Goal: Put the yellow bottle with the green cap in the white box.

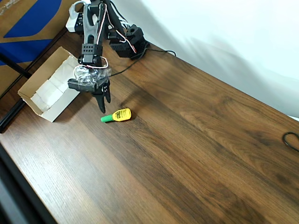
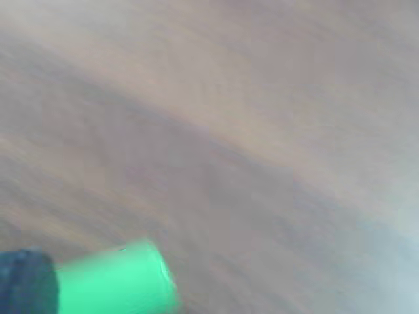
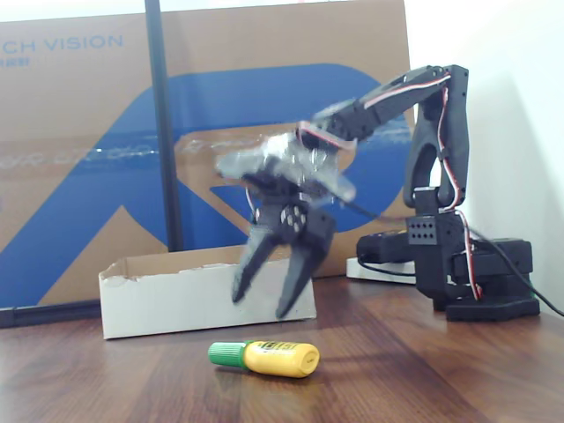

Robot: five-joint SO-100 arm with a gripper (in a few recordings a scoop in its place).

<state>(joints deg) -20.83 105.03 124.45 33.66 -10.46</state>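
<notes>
The yellow bottle with the green cap [image 1: 117, 115] lies on its side on the wooden table, cap pointing left in the overhead view. In the fixed view the bottle [image 3: 265, 357] rests just in front of the white box [image 3: 189, 300]. My gripper [image 3: 266, 298] hangs open a little above the bottle with nothing between its fingers, and it is blurred by motion. From overhead the gripper [image 1: 104, 102] sits just up and left of the cap, between the bottle and the box [image 1: 38, 99]. The blurred wrist view shows the green cap [image 2: 116, 281] at the bottom left beside a dark fingertip [image 2: 23, 282].
The arm's black base [image 1: 127, 41] stands at the table's back edge with cables trailing from it. A large brown and blue carton [image 3: 88, 150] and a black pole [image 3: 160, 123] stand behind the box. A black cable [image 1: 291, 140] lies at the right edge.
</notes>
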